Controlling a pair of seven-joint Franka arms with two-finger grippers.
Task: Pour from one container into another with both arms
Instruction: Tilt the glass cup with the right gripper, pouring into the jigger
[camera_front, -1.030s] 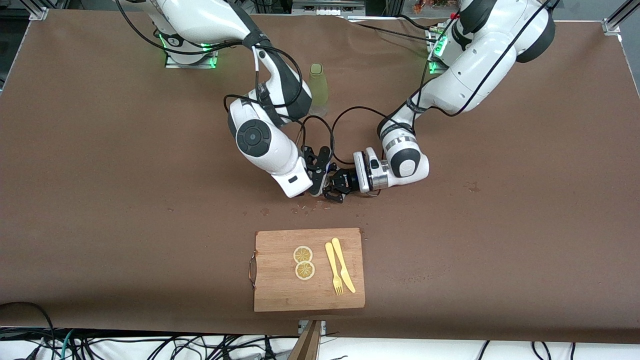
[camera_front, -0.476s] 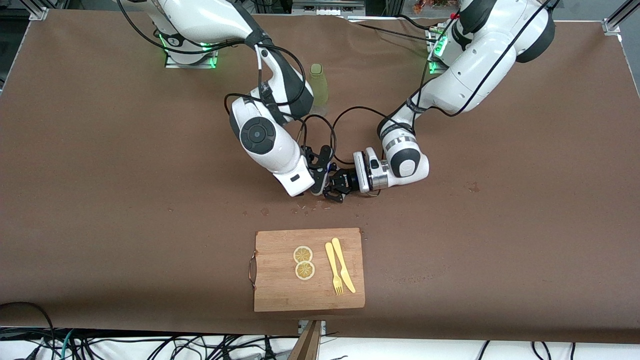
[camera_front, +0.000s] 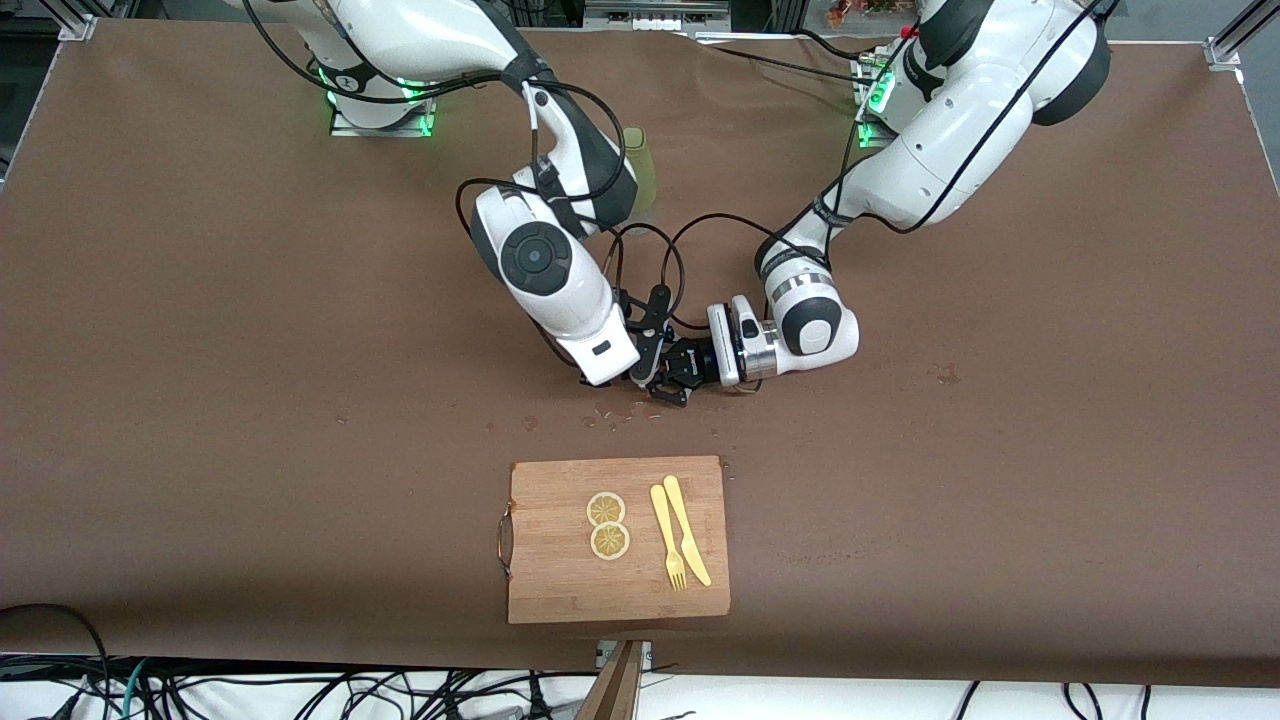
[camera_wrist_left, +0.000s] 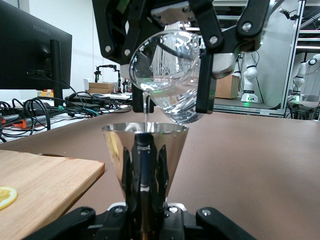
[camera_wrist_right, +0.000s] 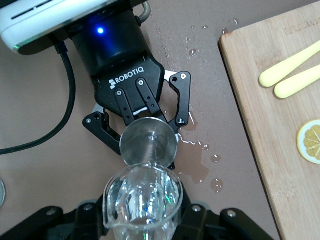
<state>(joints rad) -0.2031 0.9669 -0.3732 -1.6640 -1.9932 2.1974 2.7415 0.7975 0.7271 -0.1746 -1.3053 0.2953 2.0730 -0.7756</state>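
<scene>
Right gripper (camera_wrist_left: 172, 55) is pinching the tilted glass (camera_wrist_left: 167, 75), pouring into the jigger (camera_wrist_left: 145, 155) that the left gripper (camera_wrist_right: 142, 117) is clamping over the bench (camera_front: 1000, 450). Probably spilling: puddles (camera_wrist_right: 192, 167) are already showing if aim drifts.

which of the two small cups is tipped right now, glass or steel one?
The clear shot glass, held in the right tool: it is tilted, with a thin stream running from its lip. The steel jigger below it stands upright in the left tool.

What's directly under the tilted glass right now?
The steel jigger, held by the left gripper, catching a thin stream from the glass. A puddle wets the table; the jigger's lower cone is hidden.
</scene>
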